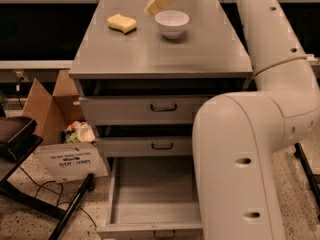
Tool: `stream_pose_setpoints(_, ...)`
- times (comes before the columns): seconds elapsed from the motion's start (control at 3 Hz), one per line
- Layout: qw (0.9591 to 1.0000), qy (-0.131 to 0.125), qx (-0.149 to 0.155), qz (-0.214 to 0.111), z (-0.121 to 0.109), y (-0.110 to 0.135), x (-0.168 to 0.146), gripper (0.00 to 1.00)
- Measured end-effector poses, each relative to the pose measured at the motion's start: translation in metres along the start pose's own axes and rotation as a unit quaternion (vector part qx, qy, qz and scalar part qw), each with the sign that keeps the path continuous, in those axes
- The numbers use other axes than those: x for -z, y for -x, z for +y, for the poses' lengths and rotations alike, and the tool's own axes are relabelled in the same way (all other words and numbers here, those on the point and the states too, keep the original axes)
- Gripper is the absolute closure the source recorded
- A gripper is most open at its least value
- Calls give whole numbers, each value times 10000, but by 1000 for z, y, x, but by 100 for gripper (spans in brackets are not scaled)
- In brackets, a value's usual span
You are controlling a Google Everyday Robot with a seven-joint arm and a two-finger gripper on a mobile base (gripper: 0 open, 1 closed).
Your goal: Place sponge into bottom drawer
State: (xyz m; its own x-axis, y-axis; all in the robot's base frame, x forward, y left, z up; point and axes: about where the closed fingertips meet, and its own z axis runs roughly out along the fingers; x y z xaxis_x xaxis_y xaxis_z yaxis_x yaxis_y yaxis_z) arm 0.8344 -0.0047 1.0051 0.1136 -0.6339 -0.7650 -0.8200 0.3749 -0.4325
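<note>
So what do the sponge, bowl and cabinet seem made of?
The sponge looks like soft pale-yellow foam, matte, with wavy pinched sides. The bowl is glossy white, either ceramic or plastic; it is hard to say. The cabinet seems grey metal, likely painted, given its flat dull sheen. The gripper hangs over the cabinet top, near the bowl.

Three drawers, one sponge, one bowl

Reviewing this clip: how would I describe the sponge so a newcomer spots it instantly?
On top of the grey cabinet with three drawers, toward the back left, lies the sponge, left of the white bowl. It is a pale yellow, wavy-sided block lying flat, whereas the similarly coloured pincer hangs in the air above the bowl's left side.
</note>
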Motion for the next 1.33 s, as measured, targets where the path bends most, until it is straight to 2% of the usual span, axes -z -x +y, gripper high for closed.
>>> stream_pose_setpoints(0.33, 9987, -190, -258, -397, -11, 16, -41, 0)
stream_pose_setpoints(0.67, 9959, -365, -711, -430, -19, 8, -71, 0)
stream_pose_setpoints(1.0, 9910, -405, -1268, -129, -11, -8, -120, 0)
stream_pose_setpoints(1.33, 9877, -343, -1526, -62, -2, -14, -141, 0)
